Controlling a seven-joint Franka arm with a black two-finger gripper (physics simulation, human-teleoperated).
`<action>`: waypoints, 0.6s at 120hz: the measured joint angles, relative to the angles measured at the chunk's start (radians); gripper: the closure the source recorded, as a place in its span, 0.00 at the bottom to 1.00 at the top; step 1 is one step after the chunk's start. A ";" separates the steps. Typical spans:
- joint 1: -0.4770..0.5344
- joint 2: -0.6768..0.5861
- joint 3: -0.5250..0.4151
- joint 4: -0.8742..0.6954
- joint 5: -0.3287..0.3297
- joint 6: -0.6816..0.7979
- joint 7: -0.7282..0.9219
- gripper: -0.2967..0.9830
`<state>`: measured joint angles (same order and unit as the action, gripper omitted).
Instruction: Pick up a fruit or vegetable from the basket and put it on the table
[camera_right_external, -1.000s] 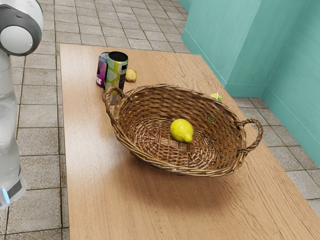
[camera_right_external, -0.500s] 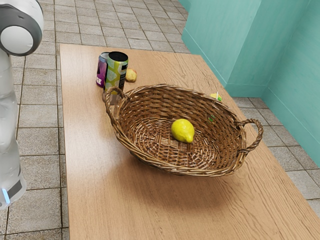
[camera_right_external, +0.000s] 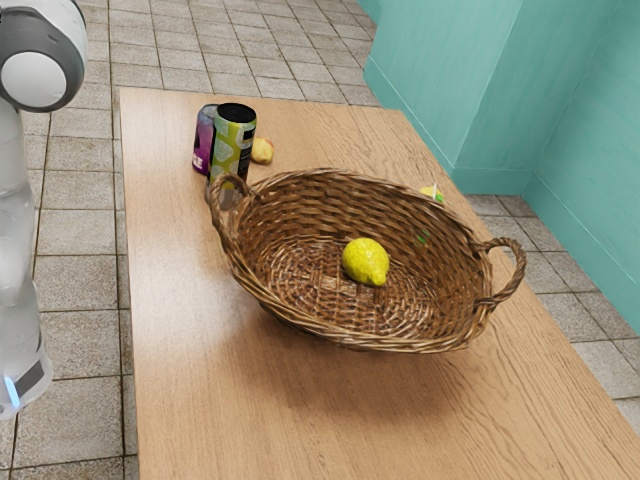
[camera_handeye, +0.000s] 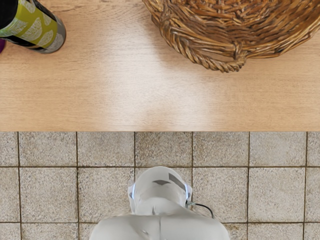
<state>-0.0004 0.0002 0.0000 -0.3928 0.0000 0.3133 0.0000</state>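
A yellow lemon (camera_right_external: 366, 262) lies on the bottom of the brown wicker basket (camera_right_external: 350, 342), a little toward the exterior view's right of its middle. The basket stands on the wooden table (camera_right_external: 180, 330), its two looped handles raised at opposite ends. Seen from the hand, one handle and part of the rim of the basket (camera_handeye: 200, 57) are over the table (camera_handeye: 100, 95), with the lemon outside that picture. At the exterior view's left edge stands the white arm (camera_right_external: 18, 240).
A green patterned can (camera_right_external: 232, 145) and a purple can (camera_right_external: 203, 140) stand close together by one basket handle. A small yellowish item (camera_right_external: 262, 151) lies beside them. Behind the basket's far rim is a small yellow-and-green thing (camera_right_external: 432, 193). The wrist view includes the green can (camera_handeye: 40, 30) and robot base (camera_handeye: 160, 195).
The lemon has shifted very slightly toward the exterior view's right inside the basket. The visible part of the arm has barely moved, and the basket stands where it was.
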 joint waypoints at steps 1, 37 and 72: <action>0.000 0.000 0.000 -0.006 0.000 0.005 0.000 0.23; 0.000 0.000 0.000 -0.208 0.000 0.190 0.000 0.23; 0.000 0.000 0.000 -0.420 0.000 0.392 0.000 0.23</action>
<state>-0.0003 0.0004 0.0000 -0.8126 0.0000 0.7058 0.0000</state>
